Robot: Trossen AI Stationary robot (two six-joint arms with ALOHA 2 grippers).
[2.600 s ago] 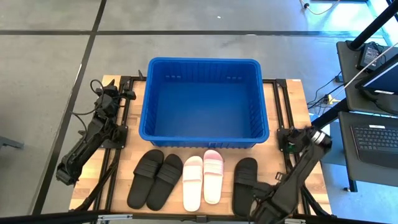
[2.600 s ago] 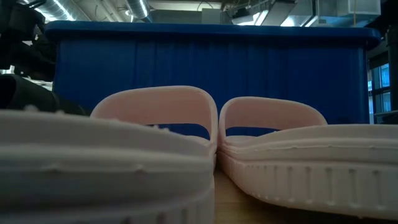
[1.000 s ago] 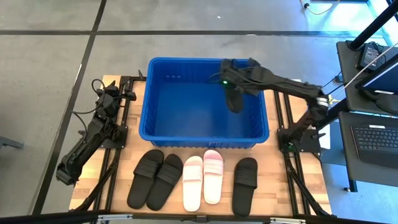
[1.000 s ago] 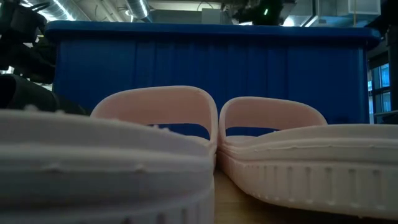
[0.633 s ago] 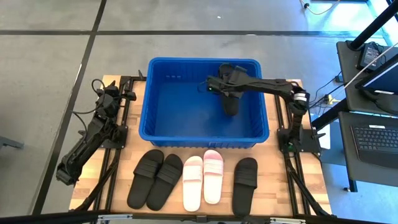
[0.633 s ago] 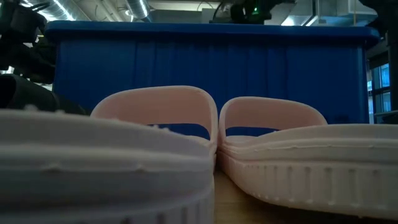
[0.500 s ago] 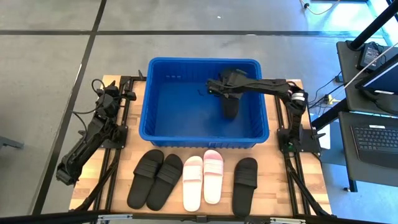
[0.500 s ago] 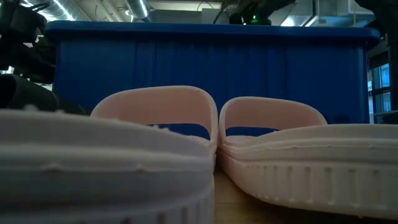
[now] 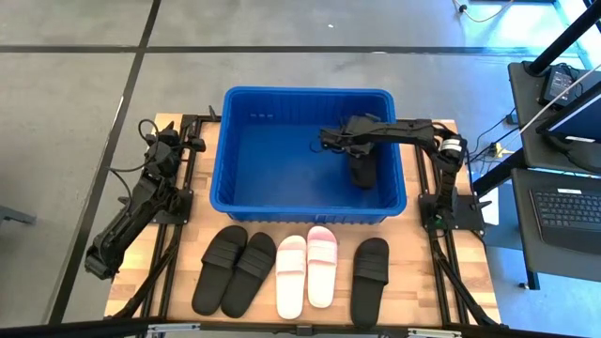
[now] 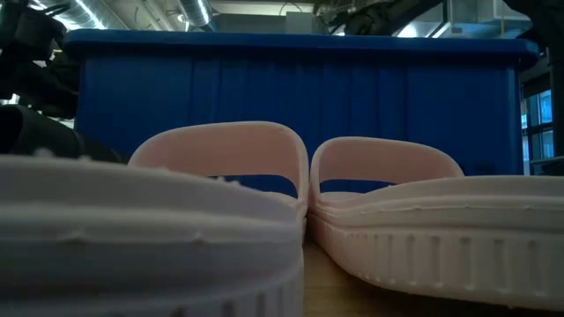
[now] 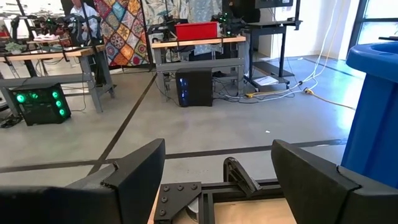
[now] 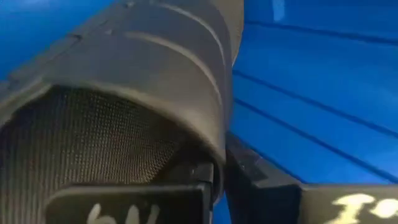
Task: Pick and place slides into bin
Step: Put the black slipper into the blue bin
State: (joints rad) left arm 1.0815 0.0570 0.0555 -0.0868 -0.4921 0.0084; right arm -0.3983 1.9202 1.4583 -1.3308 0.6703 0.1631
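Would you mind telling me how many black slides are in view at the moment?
4. A black pair lies front left on the table, a single black slide front right, and one black slide is inside the bin, held by the right claw.

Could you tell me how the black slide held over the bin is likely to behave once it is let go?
The black slide hangs straight from the right pincer, so it seems fairly stiff. Probably light: one pinch carries it. Released, it should drop flat into the bin without rolling.
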